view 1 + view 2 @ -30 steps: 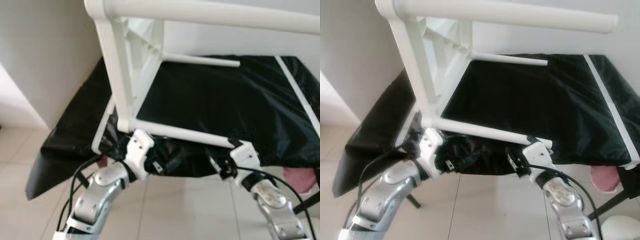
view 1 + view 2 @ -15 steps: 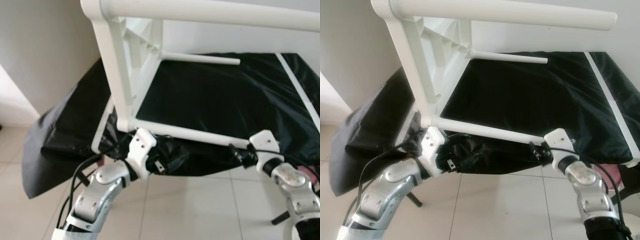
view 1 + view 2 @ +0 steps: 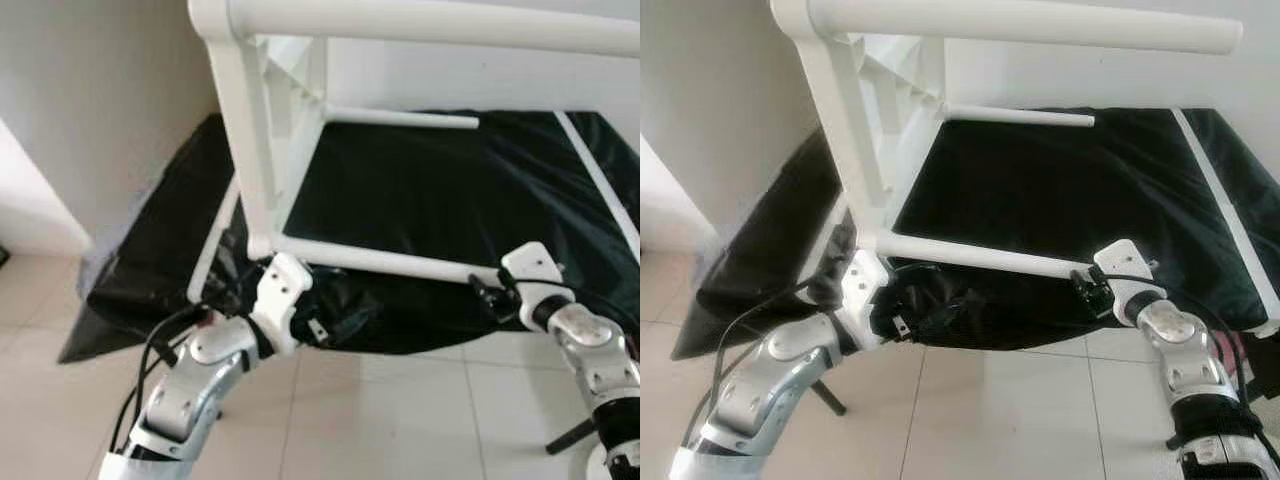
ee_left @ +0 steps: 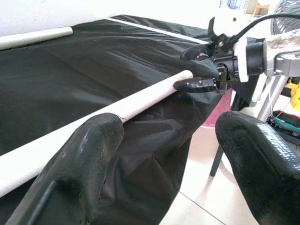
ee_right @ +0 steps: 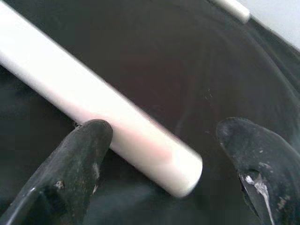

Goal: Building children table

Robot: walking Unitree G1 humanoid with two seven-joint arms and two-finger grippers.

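A white children's table [image 3: 262,130] lies tipped on a black cloth [image 3: 450,190], its round legs sticking out to the right. The lowest leg [image 3: 380,262] runs along the cloth's front edge. My left gripper [image 4: 168,154] is open at the base of that leg, with the leg passing beside one finger [image 4: 86,159]. My right gripper [image 3: 485,293] is open at the leg's free end. In the right wrist view the leg's end [image 5: 140,140] lies between the two black fingers [image 5: 79,159], with the left finger's tip against the leg.
The cloth drapes over a low platform and hangs down at the front left. A grey wall [image 3: 100,100] stands on the left, with tiled floor [image 3: 400,420] below. A white strip [image 3: 600,185] crosses the cloth's right side. A pink thing [image 3: 1240,350] lies on the floor at right.
My right arm has swung out to the right, from under the leg to its free end. The left gripper stays at the leg's base. The camera has shifted a little.
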